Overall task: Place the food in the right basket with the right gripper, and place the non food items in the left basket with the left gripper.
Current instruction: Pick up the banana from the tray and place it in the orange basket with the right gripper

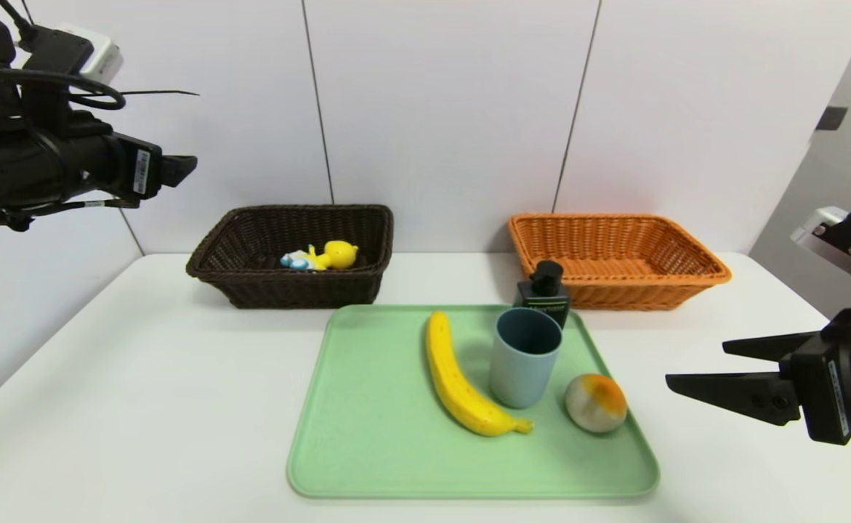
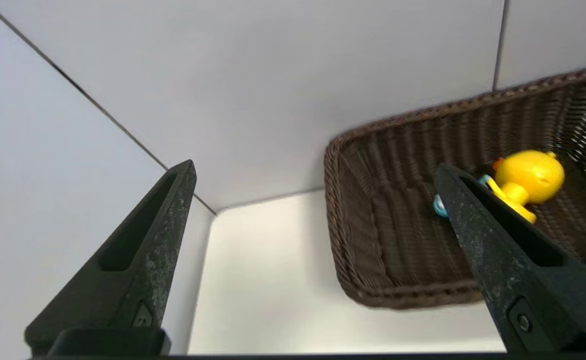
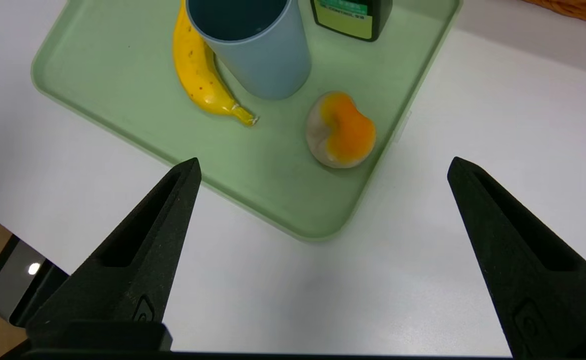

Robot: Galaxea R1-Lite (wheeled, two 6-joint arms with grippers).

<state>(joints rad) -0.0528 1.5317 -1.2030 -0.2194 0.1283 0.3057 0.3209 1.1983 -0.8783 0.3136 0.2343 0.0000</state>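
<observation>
On the green tray (image 1: 367,436) lie a yellow banana (image 1: 461,378) and a round pale fruit with an orange top (image 1: 596,402). A grey-blue cup (image 1: 523,356) and a dark pump bottle (image 1: 543,290) stand beside them. The yellow toy (image 1: 327,256) lies inside the dark brown left basket (image 1: 287,290). The orange right basket (image 1: 614,290) holds nothing that I can see. My left gripper (image 1: 178,168) hangs open and empty, high and to the left of the dark basket (image 2: 368,240). My right gripper (image 1: 695,363) is open and empty over the table, right of the tray and facing the fruit (image 3: 341,130).
Both baskets stand along the back of the white table against a panelled wall. The tray (image 3: 112,75) fills the middle front. Bare table (image 1: 142,378) lies to the left of the tray and in front of the dark basket.
</observation>
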